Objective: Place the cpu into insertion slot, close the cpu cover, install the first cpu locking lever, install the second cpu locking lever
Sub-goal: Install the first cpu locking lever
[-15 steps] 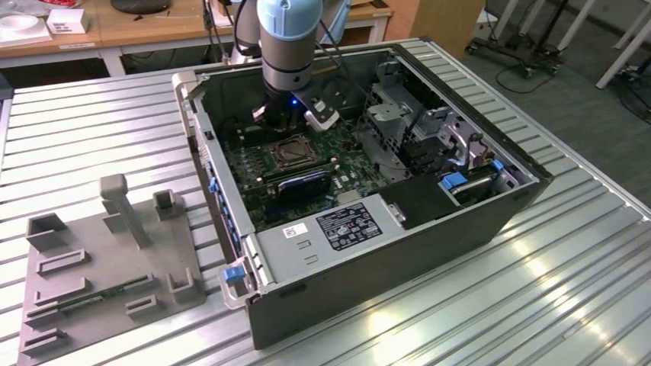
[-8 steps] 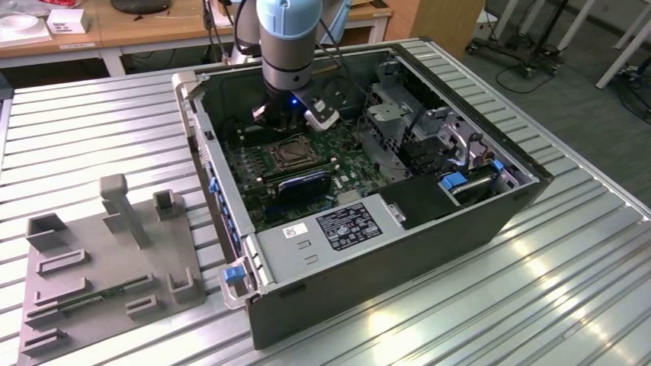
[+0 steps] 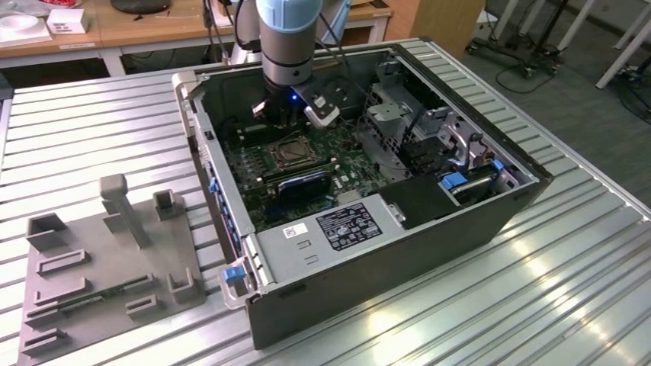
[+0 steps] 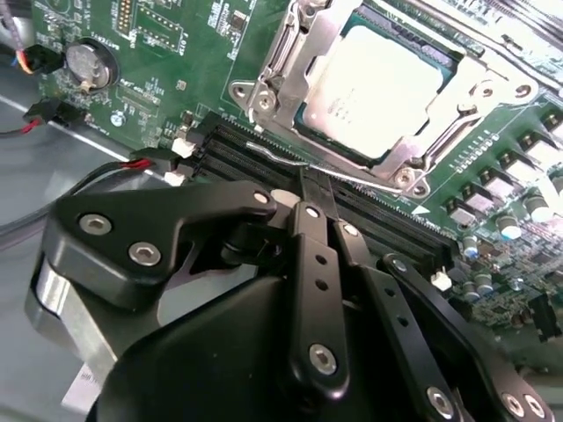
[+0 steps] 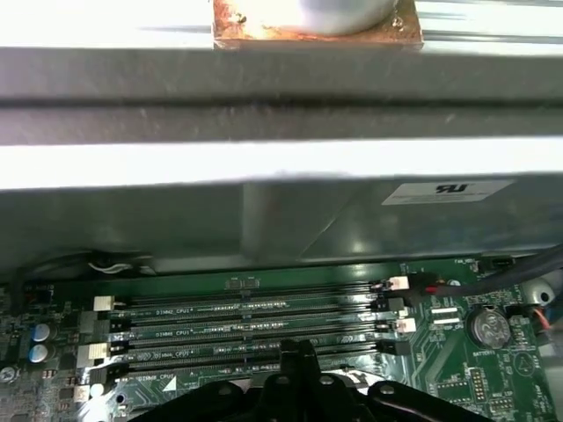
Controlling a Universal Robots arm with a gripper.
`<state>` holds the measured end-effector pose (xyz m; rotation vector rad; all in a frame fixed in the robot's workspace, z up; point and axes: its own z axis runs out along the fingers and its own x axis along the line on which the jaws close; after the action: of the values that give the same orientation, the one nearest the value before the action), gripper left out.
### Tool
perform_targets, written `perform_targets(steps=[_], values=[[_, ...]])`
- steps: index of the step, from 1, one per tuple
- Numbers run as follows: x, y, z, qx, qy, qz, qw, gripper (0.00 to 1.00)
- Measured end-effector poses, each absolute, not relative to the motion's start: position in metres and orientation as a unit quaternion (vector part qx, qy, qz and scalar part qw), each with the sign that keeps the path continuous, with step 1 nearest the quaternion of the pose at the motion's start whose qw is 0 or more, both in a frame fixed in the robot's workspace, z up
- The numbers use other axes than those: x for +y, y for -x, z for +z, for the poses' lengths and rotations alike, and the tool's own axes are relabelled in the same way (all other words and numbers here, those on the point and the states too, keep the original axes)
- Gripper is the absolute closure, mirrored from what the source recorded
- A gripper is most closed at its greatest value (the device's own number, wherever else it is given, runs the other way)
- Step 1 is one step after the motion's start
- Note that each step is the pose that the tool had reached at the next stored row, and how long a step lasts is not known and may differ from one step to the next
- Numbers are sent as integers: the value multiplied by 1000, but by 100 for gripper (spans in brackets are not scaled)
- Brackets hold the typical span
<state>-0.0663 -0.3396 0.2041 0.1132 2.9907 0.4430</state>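
Note:
The cpu (image 4: 374, 83) lies flat in its socket on the green motherboard, silvery top up. The cpu cover (image 4: 302, 54) lies down around it as a metal frame. A thin wire locking lever (image 4: 361, 176) runs along the socket edge nearest my gripper (image 4: 310, 189). The black fingers are pressed together, and their tip touches this lever at its kinked middle. In the exterior view the gripper (image 3: 290, 114) hangs inside the open computer case just behind the socket (image 3: 288, 155). The fingertip also shows over the memory slots in the first wrist view (image 5: 297, 352).
Black memory slots (image 5: 255, 325) lie between the socket and the case wall (image 5: 264, 211). A coin battery (image 4: 88, 63) and red-black wires (image 4: 132, 164) sit beside them. A drive cage (image 3: 397, 114) and power supply (image 3: 336, 225) crowd the case. A grey fixture plate (image 3: 102, 274) lies at the exterior view's left.

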Motion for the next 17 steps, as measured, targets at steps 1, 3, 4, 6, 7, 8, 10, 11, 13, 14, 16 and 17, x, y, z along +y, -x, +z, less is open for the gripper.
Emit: perform_targets(steps=[1, 3, 4, 6, 7, 8, 10, 11, 13, 14, 16, 17], values=[[-340, 66, 206, 987, -37, 146, 58, 89], [-340, 66, 208, 987, -38, 146, 58, 89], [-340, 66, 208, 987, -38, 146, 58, 89], [-339, 66, 208, 987, -38, 146, 58, 89], [-340, 66, 208, 987, -38, 146, 58, 89], [-340, 66, 208, 987, -38, 146, 58, 89], [-340, 66, 209, 987, -38, 146, 58, 89], [-340, 66, 209, 987, -38, 146, 58, 89], [-340, 66, 212, 987, -39, 147, 57, 89], [-340, 66, 213, 987, -39, 147, 57, 89], [-340, 66, 218, 987, -40, 147, 56, 89], [-340, 66, 220, 987, -40, 147, 56, 89]])
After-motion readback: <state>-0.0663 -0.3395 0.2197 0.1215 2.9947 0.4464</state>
